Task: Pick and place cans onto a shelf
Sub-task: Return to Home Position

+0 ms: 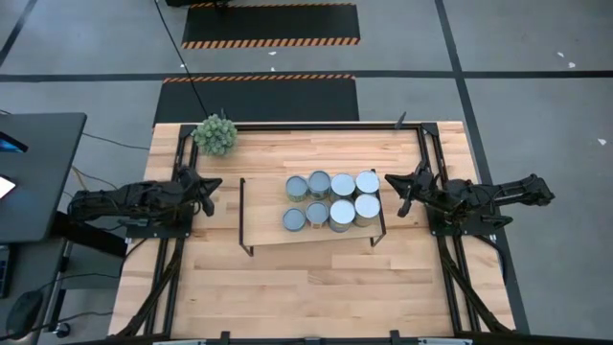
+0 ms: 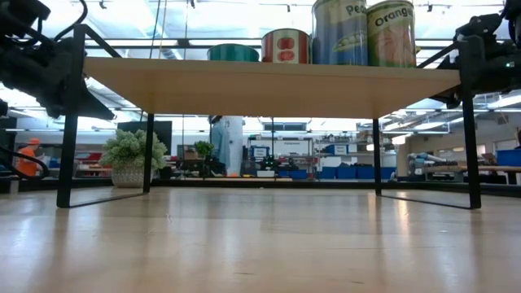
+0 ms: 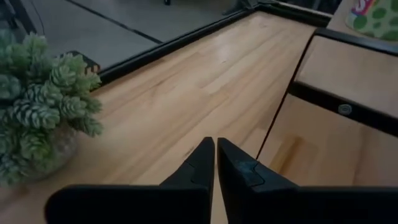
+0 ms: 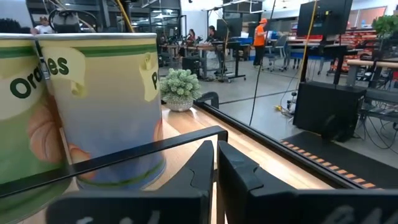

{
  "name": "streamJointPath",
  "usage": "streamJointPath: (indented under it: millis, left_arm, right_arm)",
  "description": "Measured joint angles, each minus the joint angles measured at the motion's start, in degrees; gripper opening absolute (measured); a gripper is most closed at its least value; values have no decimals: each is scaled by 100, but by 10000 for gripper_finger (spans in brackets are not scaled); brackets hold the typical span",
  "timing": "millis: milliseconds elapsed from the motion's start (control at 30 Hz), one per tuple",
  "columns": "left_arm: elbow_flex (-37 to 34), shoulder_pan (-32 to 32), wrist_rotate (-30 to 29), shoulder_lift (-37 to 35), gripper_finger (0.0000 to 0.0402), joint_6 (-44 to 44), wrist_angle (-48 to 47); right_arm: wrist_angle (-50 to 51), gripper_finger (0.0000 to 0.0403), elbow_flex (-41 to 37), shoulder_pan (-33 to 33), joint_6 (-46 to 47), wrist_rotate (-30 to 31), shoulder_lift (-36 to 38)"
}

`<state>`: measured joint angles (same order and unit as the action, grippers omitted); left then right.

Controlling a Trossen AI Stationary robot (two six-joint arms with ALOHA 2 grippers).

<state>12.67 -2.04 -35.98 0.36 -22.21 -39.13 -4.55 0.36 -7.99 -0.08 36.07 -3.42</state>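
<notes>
Several cans (image 1: 331,200) stand upright in two rows on the right two-thirds of the light-wood shelf (image 1: 266,206), whose black rod frames stand on the table. In the low view some cans (image 2: 363,32) show on top of the shelf board (image 2: 269,85). My left gripper (image 1: 213,189) is shut and empty, left of the shelf's left frame; it also shows in the left wrist view (image 3: 216,155). My right gripper (image 1: 392,184) is shut and empty, just right of the shelf's right frame and the nearest can (image 4: 102,106); it also shows in the right wrist view (image 4: 215,155).
A spiky green plant ball (image 1: 215,134) in a pot sits at the table's far left, close to my left gripper. The left third of the shelf board is bare. Bare wooden tabletop (image 1: 316,287) lies in front of the shelf.
</notes>
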Motion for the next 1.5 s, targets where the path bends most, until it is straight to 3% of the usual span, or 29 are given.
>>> streamJointPath:
  millis: [1500]
  left_arm:
    - [0,-2,6,0,30,192,-2]
  right_arm:
    - [-2,28,0,0,-5,-2,0]
